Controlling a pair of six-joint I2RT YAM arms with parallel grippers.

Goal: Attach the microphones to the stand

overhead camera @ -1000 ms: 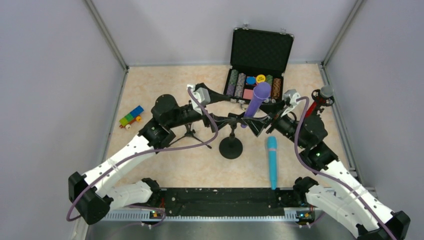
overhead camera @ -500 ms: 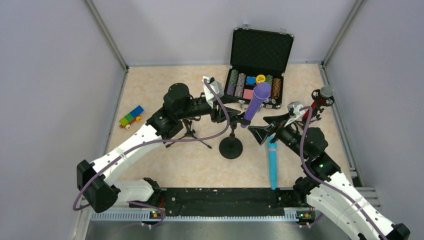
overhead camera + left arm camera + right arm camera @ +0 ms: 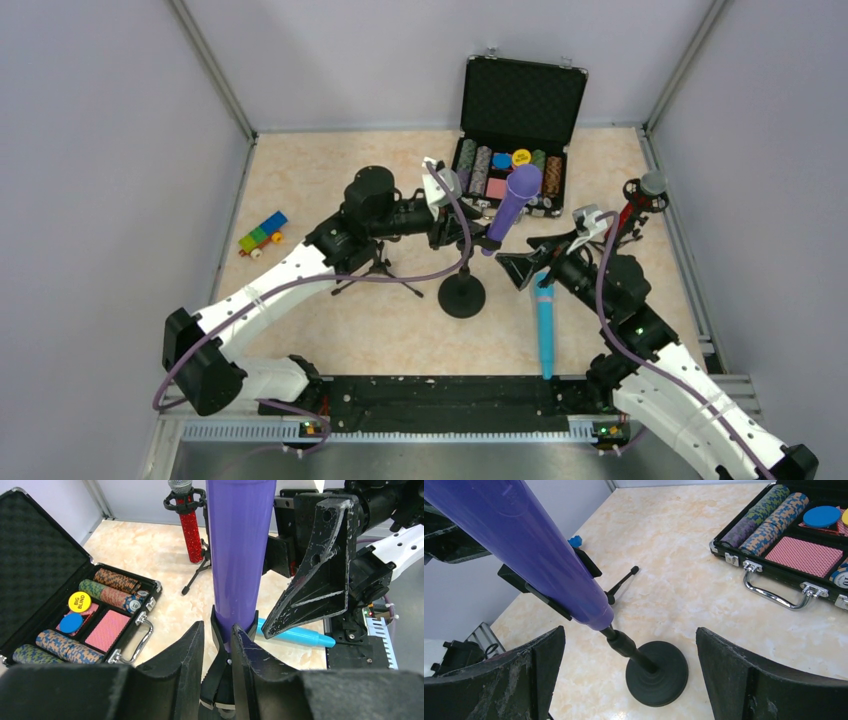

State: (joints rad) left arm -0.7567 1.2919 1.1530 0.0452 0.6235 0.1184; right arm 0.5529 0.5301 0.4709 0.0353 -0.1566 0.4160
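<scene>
While the purple microphone [image 3: 512,205] already stands tilted in the round-base stand [image 3: 461,296] mid-table, the overhead view puts the left gripper [image 3: 472,225] at its foot and the right gripper [image 3: 535,265] just above the head of the teal microphone [image 3: 543,330], which lies flat toward the near right corner. The red microphone [image 3: 632,212] sits in its own holder by the right edge. From the left wrist, the claw is closing on the black clip [image 3: 220,675] directly beneath the purple barrel. From the right wrist, the jaws hang wide apart with nothing between them. Judged so, the purple one is being steadied. Next, the left should let go, and the right should descend and pinch the teal barrel for the tripod stand [image 3: 385,275], apparently free.
</scene>
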